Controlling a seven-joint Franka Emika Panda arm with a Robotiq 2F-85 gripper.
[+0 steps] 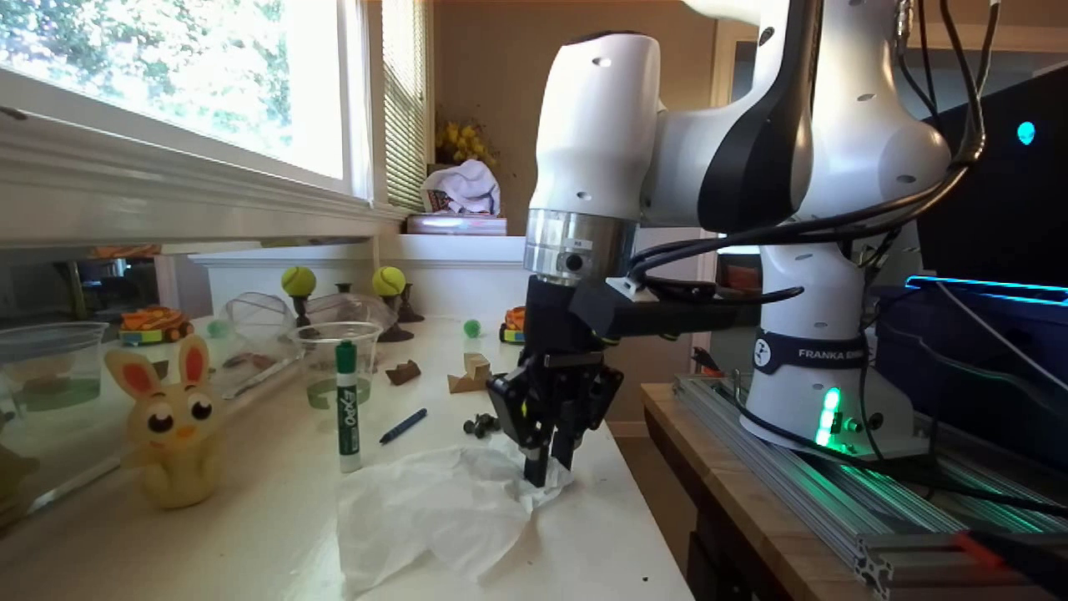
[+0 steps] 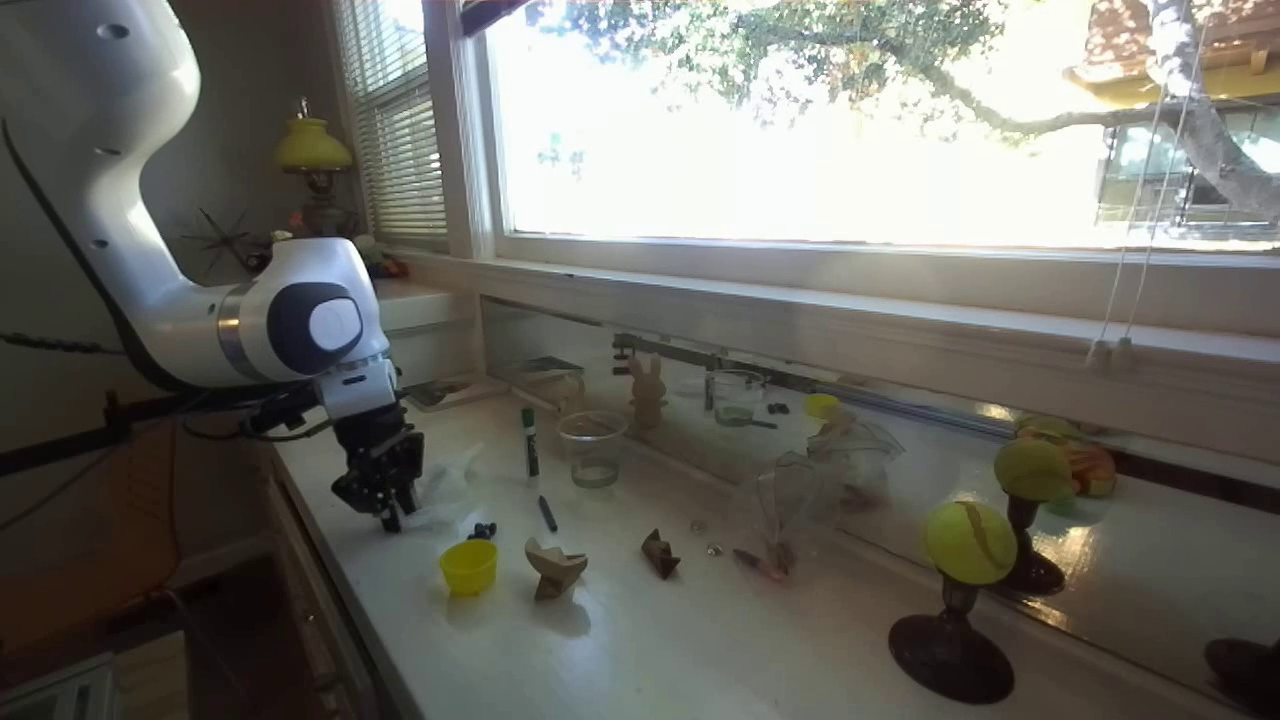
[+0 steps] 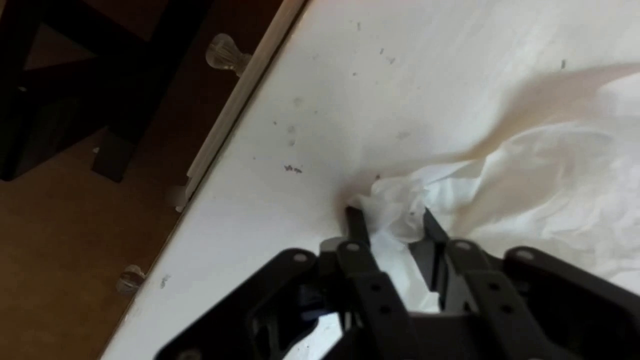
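A crumpled white tissue [image 1: 434, 509] lies spread on the white counter, its bunched end gathered between the fingers of my gripper [image 1: 549, 464]. In the wrist view the gripper [image 3: 391, 216] points down at the counter, and the wad of tissue [image 3: 400, 210] touches both fingertips, with a narrow gap left between the black fingers. More of the tissue stretches away to the right there. In an exterior view the gripper [image 2: 400, 512] stands low near the counter's edge. Close to it are a small dark object [image 1: 481, 426] and a yellow cup [image 2: 469, 568].
A green-capped marker [image 1: 346, 409] stands upright beside a clear cup [image 2: 593, 450]. Around are a blue pen [image 1: 404, 425], a bunny figure [image 1: 177, 426], brown folded pieces [image 2: 556, 568] and a tennis ball [image 2: 968, 542] on a dark stand. The counter's edge [image 3: 240, 110] drops off beside the gripper.
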